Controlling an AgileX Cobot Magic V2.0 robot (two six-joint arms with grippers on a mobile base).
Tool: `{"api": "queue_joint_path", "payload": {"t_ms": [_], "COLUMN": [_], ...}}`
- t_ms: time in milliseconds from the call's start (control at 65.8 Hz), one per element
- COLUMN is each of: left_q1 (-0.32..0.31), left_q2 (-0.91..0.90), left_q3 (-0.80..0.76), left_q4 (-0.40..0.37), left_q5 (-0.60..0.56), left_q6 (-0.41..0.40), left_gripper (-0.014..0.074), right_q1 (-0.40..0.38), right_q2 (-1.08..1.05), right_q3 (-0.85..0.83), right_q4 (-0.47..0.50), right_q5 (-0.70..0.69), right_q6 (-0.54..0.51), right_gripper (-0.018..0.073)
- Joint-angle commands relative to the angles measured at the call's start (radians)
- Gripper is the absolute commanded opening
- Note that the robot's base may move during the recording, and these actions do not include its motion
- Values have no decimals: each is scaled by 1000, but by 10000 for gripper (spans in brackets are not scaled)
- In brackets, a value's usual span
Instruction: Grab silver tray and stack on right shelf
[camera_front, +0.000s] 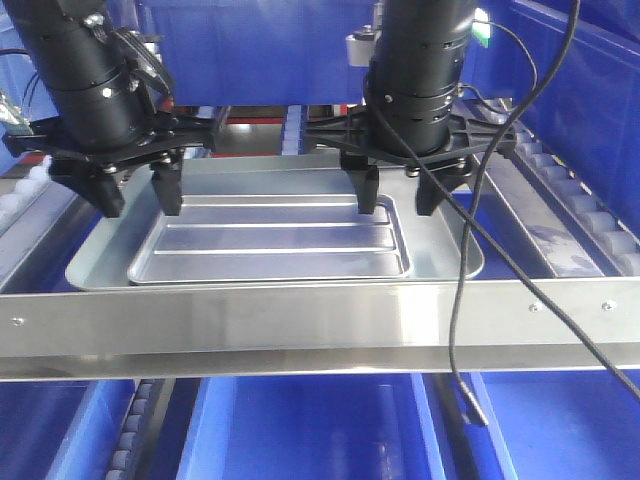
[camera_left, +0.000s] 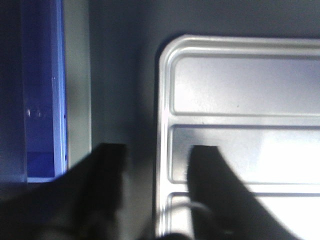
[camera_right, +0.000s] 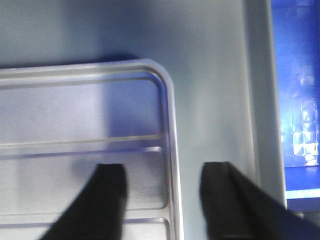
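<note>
The silver tray (camera_front: 270, 240) with its raised ribs lies flat inside a larger smooth silver tray (camera_front: 105, 262), on the shelf in front of me, behind its steel front bar (camera_front: 320, 320). My left gripper (camera_front: 140, 203) is open and straddles the ribbed tray's left rim, one finger on each side. In the left wrist view that gripper (camera_left: 158, 152) stands over the edge of the tray (camera_left: 240, 90). My right gripper (camera_front: 397, 203) is open too, astride the right rim. The right wrist view shows this gripper (camera_right: 165, 170) with one finger over the tray (camera_right: 75, 115) and one outside it.
Rails of pale rollers (camera_front: 590, 225) run along the shelf's right side, and more show at the left edge (camera_front: 20, 195). Blue bins (camera_front: 300, 430) sit below the front bar and behind the arms. A black cable (camera_front: 455, 330) hangs from the right arm across the bar.
</note>
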Motion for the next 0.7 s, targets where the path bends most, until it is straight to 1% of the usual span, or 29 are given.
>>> {"api": "queue_joint_path", "payload": {"t_ms": [0, 15, 30, 46, 76, 137, 213, 289, 441, 486, 562, 684], "left_q1": [-1, -1, -1, -1, -1, -1, 4, 11, 13, 13, 9, 7], "left_q2": [-50, -50, -50, -50, -50, -50, -50, -54, -82, -97, -130, -207], "left_q3": [-29, -29, -29, -29, -29, -29, -31, -33, -27, -13, 21, 111], "left_q4": [4, 4, 4, 4, 4, 2, 8, 19, 17, 17, -1, -8], "left_q5": [-18, -18, -21, -21, -27, -45, -41, -3, 87, 89, 53, -55], "left_q6": [2, 2, 2, 2, 2, 2, 2, 2, 2, 2, 2, 2], "left_gripper": [-76, -105, -114, -109, -83, -81, -86, -89, -89, -89, -89, -89], "right_q1": [-3, -3, -3, -3, -3, -3, -3, -3, -1, 0, 5, 27], "right_q2": [-75, -75, -75, -75, -73, -73, -77, -88, -121, -134, -153, -185], "right_q3": [-40, -40, -40, -40, -40, -40, -40, -40, -40, -40, -38, -35], "right_q4": [-27, -27, -27, -27, -27, -27, -22, -19, -19, -19, -19, -19], "right_q5": [-33, -34, -35, -36, -42, -45, -45, -41, -41, -43, -68, -117], "right_q6": [5, 5, 5, 5, 5, 5, 5, 5, -5, -15, -56, -175], "right_gripper": [140, 99, 43, 32, 64, 85, 78, 49, 51, 51, 51, 51]}}
